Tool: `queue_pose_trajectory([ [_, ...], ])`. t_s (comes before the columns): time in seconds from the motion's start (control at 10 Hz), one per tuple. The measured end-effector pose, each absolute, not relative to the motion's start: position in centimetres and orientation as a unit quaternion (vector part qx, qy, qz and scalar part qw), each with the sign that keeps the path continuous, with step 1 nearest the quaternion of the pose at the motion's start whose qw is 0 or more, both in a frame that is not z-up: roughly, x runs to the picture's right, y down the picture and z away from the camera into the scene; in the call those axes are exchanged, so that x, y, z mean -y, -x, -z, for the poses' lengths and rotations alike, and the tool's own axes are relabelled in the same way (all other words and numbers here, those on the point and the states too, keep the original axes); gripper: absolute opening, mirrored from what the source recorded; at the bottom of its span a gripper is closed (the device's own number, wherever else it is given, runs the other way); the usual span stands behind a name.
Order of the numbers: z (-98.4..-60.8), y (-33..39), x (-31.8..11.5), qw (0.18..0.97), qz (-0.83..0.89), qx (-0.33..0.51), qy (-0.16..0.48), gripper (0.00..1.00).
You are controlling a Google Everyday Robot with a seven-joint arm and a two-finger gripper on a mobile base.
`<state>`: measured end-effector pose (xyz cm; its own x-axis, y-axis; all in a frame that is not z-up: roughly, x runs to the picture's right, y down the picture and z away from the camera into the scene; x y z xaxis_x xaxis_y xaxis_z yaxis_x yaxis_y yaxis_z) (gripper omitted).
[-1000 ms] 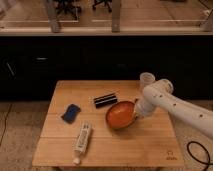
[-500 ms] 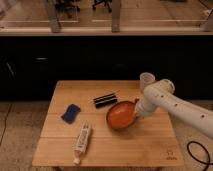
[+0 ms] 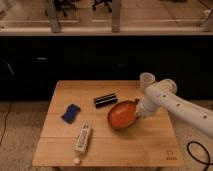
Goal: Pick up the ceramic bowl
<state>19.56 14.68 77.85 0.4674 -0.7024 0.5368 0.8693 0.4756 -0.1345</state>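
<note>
The orange-red ceramic bowl (image 3: 121,115) is at the right middle of the wooden table (image 3: 60,150). It is tilted, with its inside facing the camera and its right rim raised. My gripper (image 3: 136,111) is at that right rim, at the end of the white arm (image 3: 172,102) that reaches in from the right, and is shut on the rim.
A small white cup (image 3: 147,80) stands behind the arm at the table's back right. A black bar-shaped object (image 3: 105,100) lies left of the bowl. A blue sponge (image 3: 71,113) and a white tube (image 3: 82,137) lie further left. A black cable (image 3: 197,152) lies on the floor at the right.
The bowl and gripper have risen very slightly, the bowl staying tilted. Nothing else has moved.
</note>
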Motion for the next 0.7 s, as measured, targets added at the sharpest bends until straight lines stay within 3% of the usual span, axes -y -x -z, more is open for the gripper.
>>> queue_pose_trajectory([
  [0.7, -77.43, -20.61, -14.37, 0.831, 0.477, 0.209, 0.192, 0.00],
])
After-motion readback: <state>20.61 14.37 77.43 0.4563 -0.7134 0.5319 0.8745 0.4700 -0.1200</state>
